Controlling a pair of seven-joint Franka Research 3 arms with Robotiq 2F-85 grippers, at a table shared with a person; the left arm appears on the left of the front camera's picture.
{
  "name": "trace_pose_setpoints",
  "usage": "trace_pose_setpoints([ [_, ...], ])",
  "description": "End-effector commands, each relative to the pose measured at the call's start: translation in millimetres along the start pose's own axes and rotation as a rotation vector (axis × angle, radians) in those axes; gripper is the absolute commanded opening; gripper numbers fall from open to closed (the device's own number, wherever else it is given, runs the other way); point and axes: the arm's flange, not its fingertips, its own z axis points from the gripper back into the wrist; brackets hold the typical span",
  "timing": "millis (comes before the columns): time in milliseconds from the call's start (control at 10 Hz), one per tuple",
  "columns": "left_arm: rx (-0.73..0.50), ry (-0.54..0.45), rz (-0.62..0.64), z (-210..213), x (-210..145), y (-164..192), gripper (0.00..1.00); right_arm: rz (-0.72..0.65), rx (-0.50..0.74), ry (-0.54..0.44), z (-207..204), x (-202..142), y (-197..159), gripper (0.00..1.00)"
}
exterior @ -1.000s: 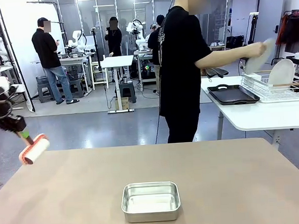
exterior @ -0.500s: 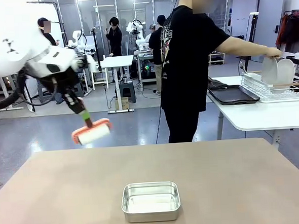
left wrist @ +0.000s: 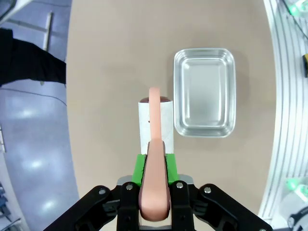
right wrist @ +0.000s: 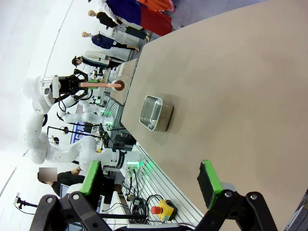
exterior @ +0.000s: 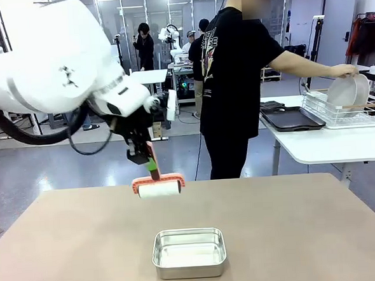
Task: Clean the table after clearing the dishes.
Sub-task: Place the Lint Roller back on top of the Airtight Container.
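Note:
My left gripper (exterior: 147, 157) is shut on the salmon handle of a cleaning roller (exterior: 157, 187), whose white roll hangs well above the far middle of the beige table (exterior: 295, 229). In the left wrist view the gripper (left wrist: 154, 166) clamps the handle between green pads, and the roller (left wrist: 155, 122) points down at the table beside the pan. My right gripper (right wrist: 150, 180) is open with nothing between its fingers, off the table's side. The white plates (exterior: 350, 92) stand in a wire rack on the white side table, a person's hand on one. A dark tray (exterior: 292, 118) lies beside the rack.
A shiny steel pan (exterior: 189, 252) sits on the table near the front middle, and shows again as the pan (left wrist: 204, 91) and the pan (right wrist: 155, 113). The person (exterior: 235, 80) stands beyond the far edge, turned toward the white side table (exterior: 328, 148).
My left arm has swung from the left edge to over the table's far middle, carrying the roller and turning it level. The person has set a plate into the rack.

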Motion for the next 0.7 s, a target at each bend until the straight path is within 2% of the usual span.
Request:
trace_pose_setpoints([
  [0, 0.012, 0.049, -0.03, -22, 16, 4, 0.21, -0.002, -0.008, -0.008, -1, -1, 4, 1.0],
  [300, -0.086, 0.167, -0.002, -41, 37, -29, 0.21, -0.002, -0.008, -0.008, -1, -1, 4, 1.0],
  [600, -0.11, 0.122, 0.052, -52, 40, -50, 0.21, -0.002, -0.008, -0.008, -1, -1, 4, 1.0],
])
